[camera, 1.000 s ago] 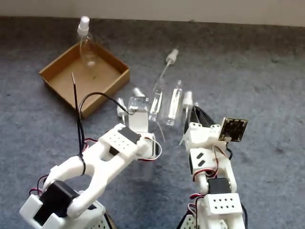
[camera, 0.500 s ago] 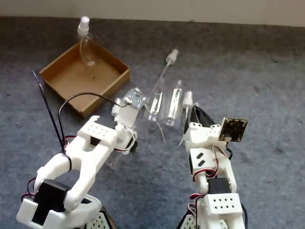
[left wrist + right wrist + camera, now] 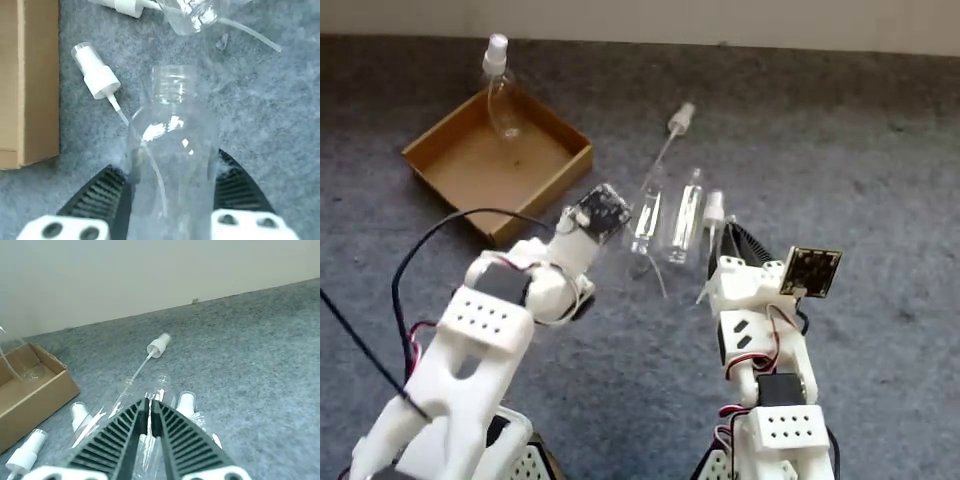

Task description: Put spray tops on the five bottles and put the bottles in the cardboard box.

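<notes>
High view shows you a capped bottle (image 3: 503,100) leaning in the cardboard box (image 3: 460,170), at its far corner. Left wrist view: your left gripper (image 3: 170,172) pinches an uncapped bottle (image 3: 172,145) near the box, with a loose spray top (image 3: 97,80) just beside it. Right wrist view: your right gripper (image 3: 149,405) has its jaws pressed together.

Left gripper (image 3: 169,192): you are gripping the clear bottle (image 3: 172,150), with one black finger pressing each side of its body.
Bottle neck: it is pointing away from your camera, showing bare threads with no top on.
Loose spray top (image 3: 96,80): it is lying on the grey carpet (image 3: 280,100) between the cardboard box (image 3: 30,80) and the held bottle, with its tube trailing toward the bottle.
Second bottle (image 3: 192,15): it is lying beyond the neck, with a further spray top (image 3: 127,6) sitting beside it.
</notes>
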